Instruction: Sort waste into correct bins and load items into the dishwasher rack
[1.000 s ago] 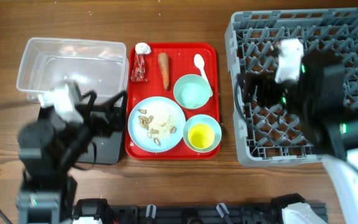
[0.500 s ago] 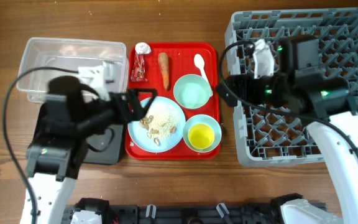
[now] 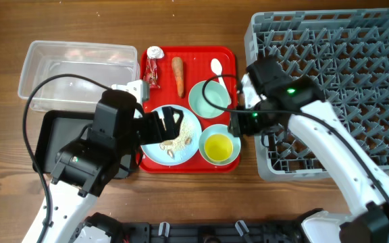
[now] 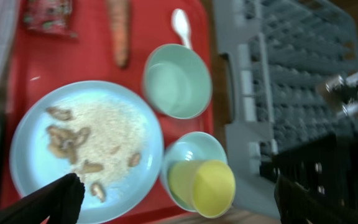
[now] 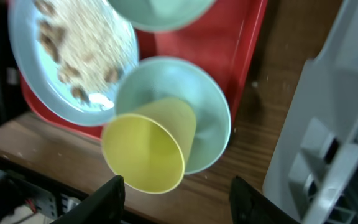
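The yellow cup (image 3: pixel 216 146) sits upright in a bowl (image 3: pixel 230 134) at the tray's (image 3: pixel 194 55) 5 o'clock corner. The right gripper (image 3: pixel 238 127) hovers at the bowl's 1 o'clock, fingers spread, empty. The left gripper (image 3: pixel 171 123) hangs over the plate (image 3: pixel 152 147), also spread wide and empty. The rack (image 3: pixel 329 40) stands at the tray's 3 o'clock.

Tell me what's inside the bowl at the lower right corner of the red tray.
A yellow cup sits in the bowl, its open mouth showing. The bowl's floor beneath the cup is covered, so nothing under it can be checked.
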Tool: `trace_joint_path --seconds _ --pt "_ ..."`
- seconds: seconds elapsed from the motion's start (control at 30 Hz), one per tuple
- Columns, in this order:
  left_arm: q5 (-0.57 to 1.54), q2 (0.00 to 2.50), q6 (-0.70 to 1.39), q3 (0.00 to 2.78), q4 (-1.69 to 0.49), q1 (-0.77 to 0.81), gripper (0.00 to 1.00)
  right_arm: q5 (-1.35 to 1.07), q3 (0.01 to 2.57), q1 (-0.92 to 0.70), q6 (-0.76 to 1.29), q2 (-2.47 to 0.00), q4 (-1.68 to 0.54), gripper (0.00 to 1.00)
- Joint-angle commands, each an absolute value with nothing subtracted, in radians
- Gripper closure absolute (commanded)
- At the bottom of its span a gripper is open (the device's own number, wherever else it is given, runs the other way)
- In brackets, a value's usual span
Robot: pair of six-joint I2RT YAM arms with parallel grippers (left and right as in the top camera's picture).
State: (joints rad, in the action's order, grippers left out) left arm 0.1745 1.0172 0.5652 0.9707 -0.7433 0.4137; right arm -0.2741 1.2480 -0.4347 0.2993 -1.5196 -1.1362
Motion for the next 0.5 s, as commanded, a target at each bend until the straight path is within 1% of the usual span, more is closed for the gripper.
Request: trace_joint_path --seconds 0.0,0.1,0.27,0.4,0.47 --pt "0.055 1.014 0.678 0.995 -0.776 0.350 0.07 -0.250 1.217 -0.482 0.305 -1.542 -1.134 0.44" --pt "0.049 1.014 0.686 1.035 -0.812 0.298 0.15 -0.212 1.177 -0.512 0.314 -1.552 -1.110 0.43" --pt "-0.039 1.015 0.656 1.166 -0.966 0.228 0.13 -0.203 1.135 -0.514 0.343 -1.554 -1.060 0.43" --pt "-0.001 1.019 0.636 1.192 -1.024 0.227 0.11 -0.202 1.130 -0.514 0.342 -1.554 -1.048 0.45" --pt "0.049 1.036 0.589 1.192 -1.039 0.247 0.12 -0.202 1.130 -0.513 0.356 -1.554 -1.041 0.50"
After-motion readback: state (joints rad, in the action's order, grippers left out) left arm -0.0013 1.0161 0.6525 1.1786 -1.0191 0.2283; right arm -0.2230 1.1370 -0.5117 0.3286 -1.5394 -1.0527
